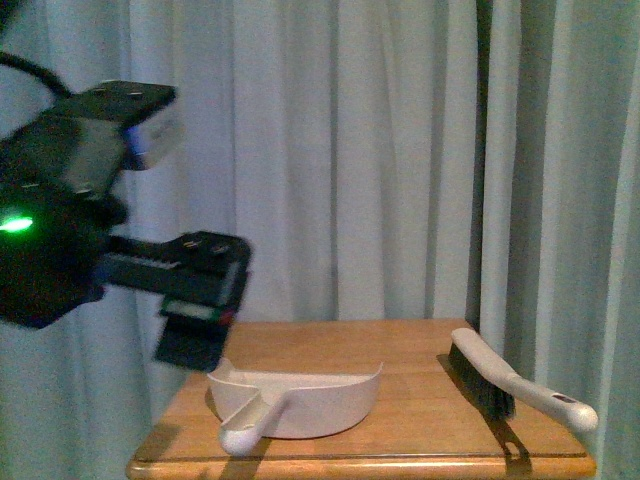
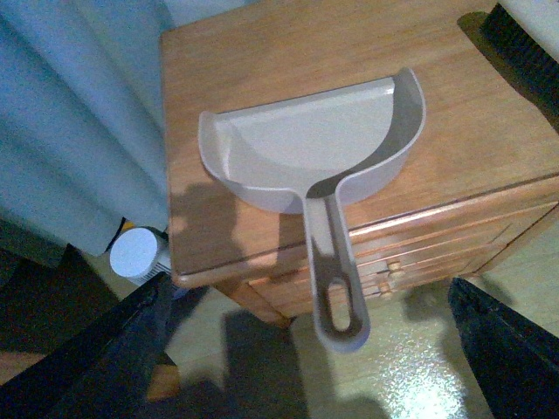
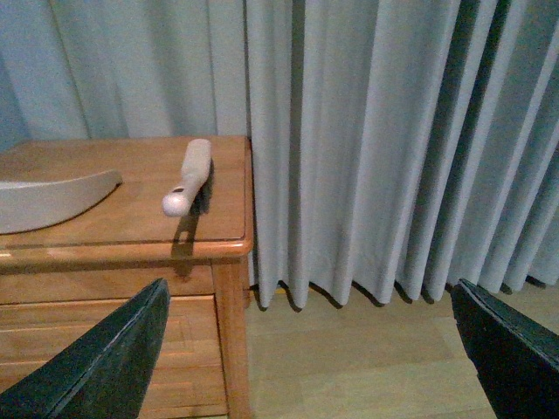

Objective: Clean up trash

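left tool (image 1: 175, 215), spread wide, hangs over the dustpan (image 2: 306, 144), whose handle (image 2: 336, 271) juts off the counter (image 2: 262, 61) toward it.

The wooden table (image 1: 420, 400), with drawers in its front, carries two things, well apart. A pale dustpan (image 1: 300, 400) lies left of the middle, its handle overhanging the front edge. A brush (image 1: 500, 385) lies along the right side.
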